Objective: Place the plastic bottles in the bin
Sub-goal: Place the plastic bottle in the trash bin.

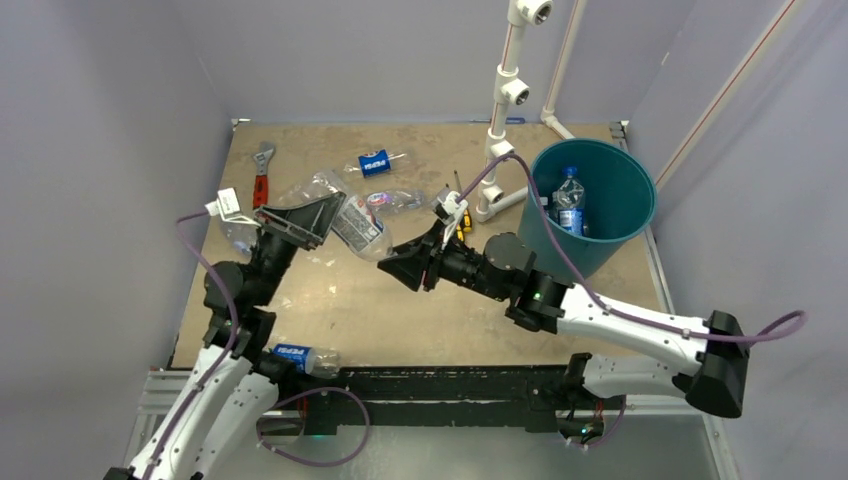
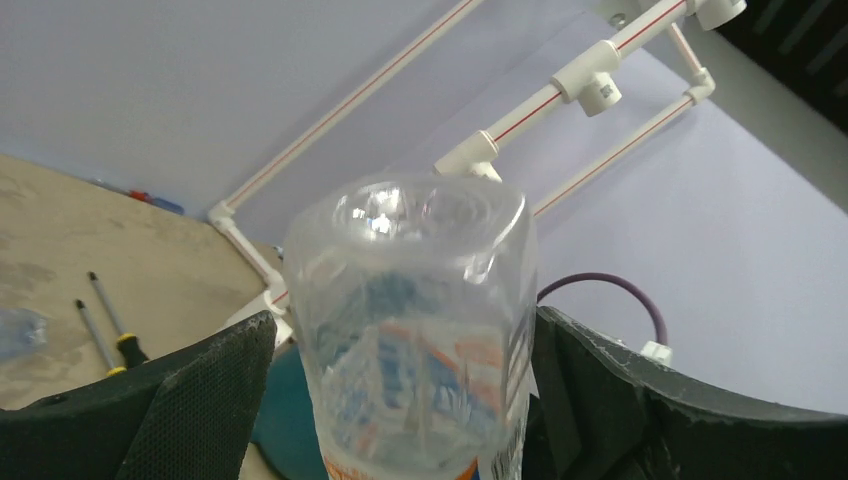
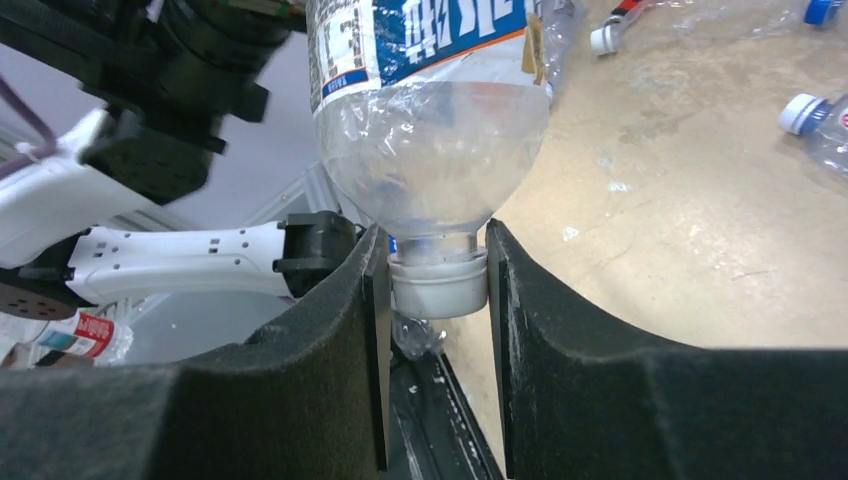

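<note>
Thin crinkled clear bottle [image 1: 358, 228], blue/orange label, is mid-air over the table [image 1: 400, 320] btwn both arms. R gripper [image 3: 437, 255] pinches its ribbed white cap [image 3: 437, 288]. L gripper [image 2: 405, 345] jaws are spread wide, rough black pads [image 2: 200, 400] just off the body. Round teal bin [image 1: 625, 250], far R, holds one blue-capped bottle [image 1: 568, 205], upright.

What I can't make out from here

The held bottle [image 3: 430, 110], its cap between my right claw's [image 3: 437, 272] pads, runs off the top edge of the right wrist view and off the bottom of the left wrist view, where its label is only smeared colour. Behind it the bin [image 2: 285, 395] shows as a teal sliver. From above, my left arm [image 1: 235, 290] covers part of the near-edge bottle [image 1: 305, 357], and the bin's wall hides the binned bottle's [image 1: 568, 200] base.
</note>
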Controlling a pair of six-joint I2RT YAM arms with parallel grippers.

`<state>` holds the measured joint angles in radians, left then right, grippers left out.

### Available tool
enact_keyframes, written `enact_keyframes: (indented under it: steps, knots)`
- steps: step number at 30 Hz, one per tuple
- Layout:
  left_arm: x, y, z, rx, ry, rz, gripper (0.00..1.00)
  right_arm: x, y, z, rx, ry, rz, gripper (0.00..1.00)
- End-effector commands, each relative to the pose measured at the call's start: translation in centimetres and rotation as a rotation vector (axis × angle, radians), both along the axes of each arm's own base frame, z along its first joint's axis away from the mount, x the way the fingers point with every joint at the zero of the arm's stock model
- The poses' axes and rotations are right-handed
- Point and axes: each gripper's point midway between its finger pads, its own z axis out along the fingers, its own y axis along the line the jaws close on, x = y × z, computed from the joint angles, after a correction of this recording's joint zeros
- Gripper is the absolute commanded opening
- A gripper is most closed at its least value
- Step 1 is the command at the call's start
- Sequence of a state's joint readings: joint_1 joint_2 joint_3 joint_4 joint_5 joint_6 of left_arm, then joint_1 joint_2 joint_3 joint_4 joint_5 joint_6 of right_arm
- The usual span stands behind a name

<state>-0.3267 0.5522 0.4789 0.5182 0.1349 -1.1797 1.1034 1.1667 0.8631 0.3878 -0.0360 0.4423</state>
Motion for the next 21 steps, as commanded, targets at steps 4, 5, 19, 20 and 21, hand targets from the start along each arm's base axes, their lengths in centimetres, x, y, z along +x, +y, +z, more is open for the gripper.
enact_keyframes:
  steps: [4, 5, 19, 20, 21]
  knots:
    - [-1.4, 4.3, 4.0, 0.449, -0.087, 0.323, 0.95, -1.8, -4.3, 3.0, -0.126, -0.084, -0.004, 0.00]
    - [-1.3, 5.0, 4.0, 0.513, -0.076, 0.364, 0.95, -1.9, -4.8, 2.8, -0.161, -0.077, -0.004, 0.00]
    - [-4.6, -6.6, 0.8, 1.190, -0.706, -0.243, 0.99, -3.5, -11.9, 2.3, -0.547, -0.002, -0.037, 0.00]
    - [-4.2, -6.4, 0.8, 1.239, -0.716, -0.218, 0.99, -3.5, -12.2, 1.7, -0.576, 0.005, -0.043, 0.00]
    - [-3.6, -6.0, 0.8, 1.288, -0.726, -0.180, 0.99, -3.3, -12.7, 1.2, -0.601, 0.010, -0.060, 0.00]
